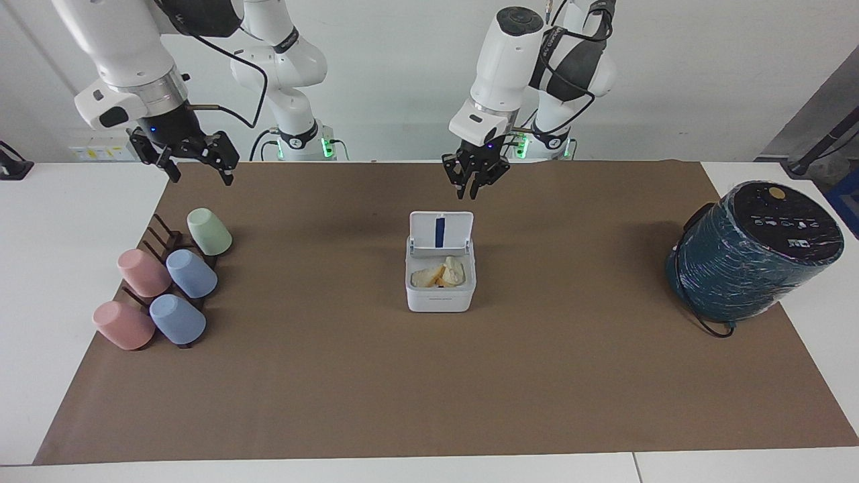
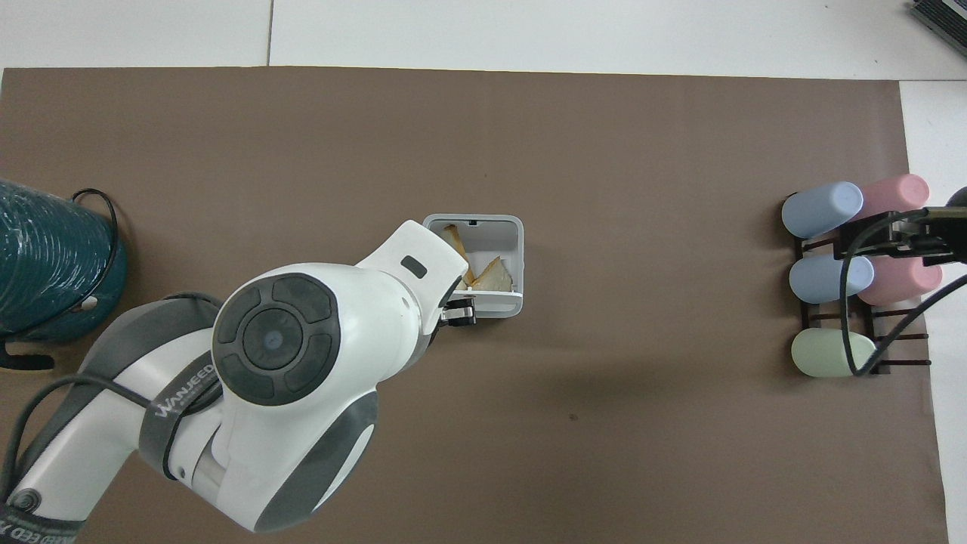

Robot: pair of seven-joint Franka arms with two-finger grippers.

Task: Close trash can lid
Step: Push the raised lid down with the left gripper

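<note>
- Facing view: the trash can (image 1: 440,282) sits at the centre of the frame on the brown mat (image 1: 429,376) covering the desk (image 1: 67,221). Its lid (image 1: 441,232) stands up from the edge nearer the robots, blue-striped underside showing, with pale scraps visible inside the can.
- Facing view: the left tool (image 1: 472,180) hangs in the air just above and slightly right of the lid's top edge, not touching it. Its fingers look drawn close together, holding nothing.
- Facing view: the right tool (image 1: 196,161) waits at upper left, fingers spread, above the rack of pastel cups (image 1: 164,282). A large teal wrapped cylinder (image 1: 751,251) lies at the right.
- Overhead view: the left arm's white wrist covers part of the can (image 2: 483,264) at the centre; the tool tip (image 2: 458,312) shows at the can's lower edge, by the lid.
- Judgement: a good close likely means lowering the tool to the lid's robot-facing side, then pushing gently forward and down through the hinge arc, without shoving the light can across the mat.
</note>
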